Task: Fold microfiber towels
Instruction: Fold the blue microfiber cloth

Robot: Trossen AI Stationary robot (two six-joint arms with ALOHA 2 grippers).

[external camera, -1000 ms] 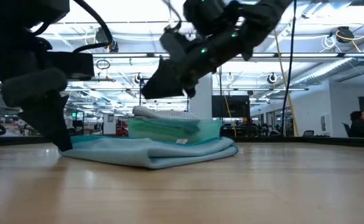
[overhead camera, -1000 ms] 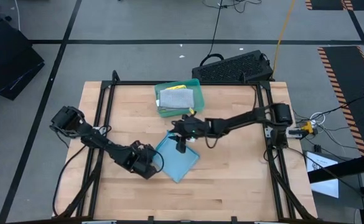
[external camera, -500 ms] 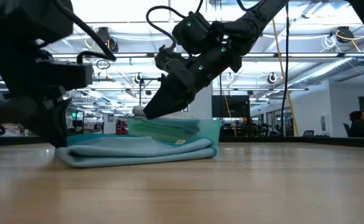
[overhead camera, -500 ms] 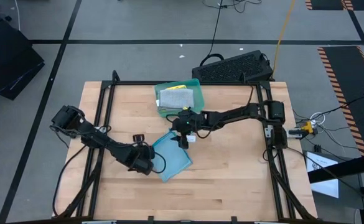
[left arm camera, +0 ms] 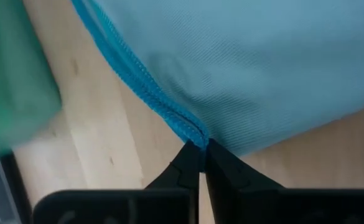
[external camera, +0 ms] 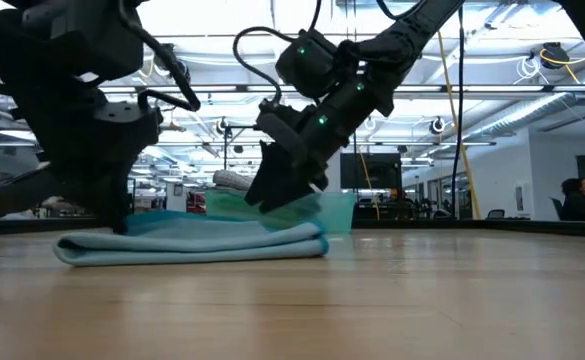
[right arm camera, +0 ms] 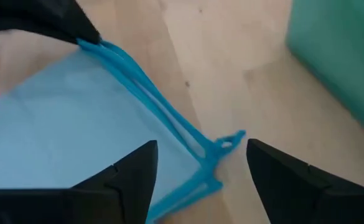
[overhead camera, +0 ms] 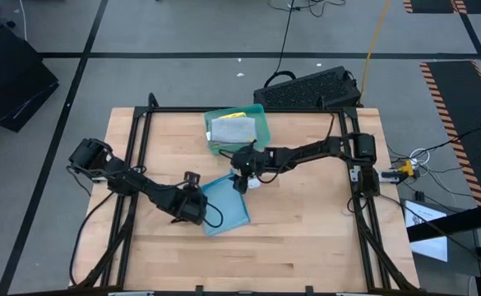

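Observation:
A light blue microfiber towel [overhead camera: 226, 214] lies folded on the table's middle; in the low view it is a flat pad [external camera: 197, 245]. My left gripper [overhead camera: 197, 207] is shut on its left end [left arm camera: 201, 151]. My right gripper [overhead camera: 242, 182] hangs open just over the towel's far right corner [right arm camera: 222, 148]; its fingers stand on either side of that corner without touching it. A grey towel [overhead camera: 233, 129] lies folded on top of the teal tray [overhead camera: 261, 115], with a bit of yellow towel [overhead camera: 238, 114] showing at its far edge. My left gripper pinches the towel's stitched hem [left arm camera: 191, 127] at its left end, between the tips of its two shut fingers. The fingers slant down at it from the table's left side. More than one hemmed layer shows at that edge. The towel lies flat on the table.
The teal tray stands just beyond the towel, close behind my right gripper. A black case with a handle sits off the table's far edge, toward the right. A black frame runs along the table's left, right and far edges. Bare wood shows near the front edge [overhead camera: 289, 255].
My left gripper has rolled about its own axis and dragged the towel's left end toward the table's far edge; the towel has slid and turned on the wood, staying flat. My right gripper has opened, sunk and drawn back toward the tray, and now stands over the towel's far right corner.

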